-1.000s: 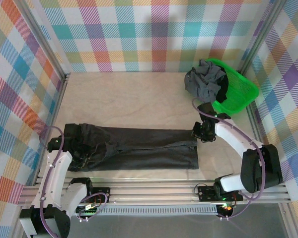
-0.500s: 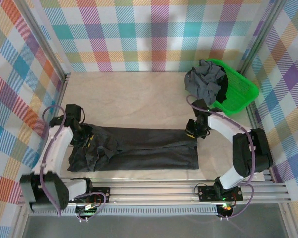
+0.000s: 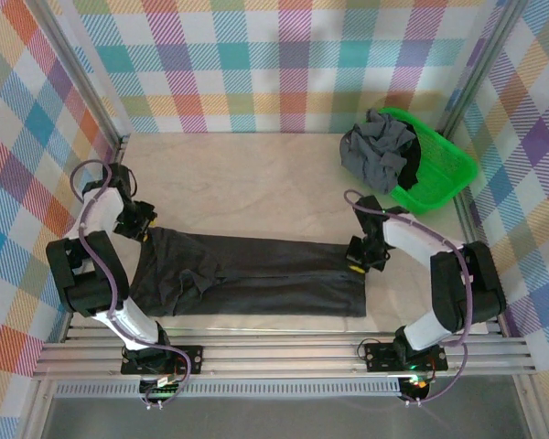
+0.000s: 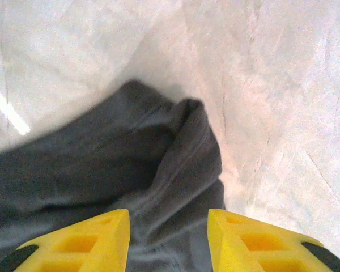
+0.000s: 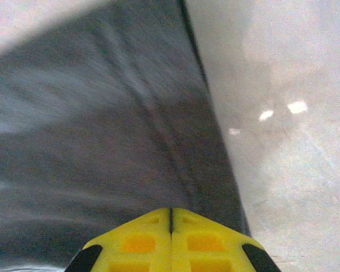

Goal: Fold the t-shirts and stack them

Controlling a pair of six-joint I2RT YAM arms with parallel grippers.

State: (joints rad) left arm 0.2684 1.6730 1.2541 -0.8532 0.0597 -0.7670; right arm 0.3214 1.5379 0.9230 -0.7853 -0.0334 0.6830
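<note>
The green basket (image 3: 446, 170) holds a crumpled grey t-shirt (image 3: 375, 151). Up close, the left gripper (image 4: 169, 238) stands parted over a corner of the charcoal t-shirt (image 3: 256, 274); the right gripper (image 5: 170, 226) is closed at its edge.

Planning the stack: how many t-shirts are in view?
3. A charcoal t-shirt lies on the table; a grey t-shirt is heaped over the rim of the green basket; a black t-shirt shows in the basket beside it. Others may be hidden underneath.

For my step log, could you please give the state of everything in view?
charcoal t-shirt: folded into a long band, left end bunched.
grey t-shirt: crumpled, heaped on green basket.
left gripper: open over the charcoal shirt's left end.
right gripper: shut at its right edge.
</note>
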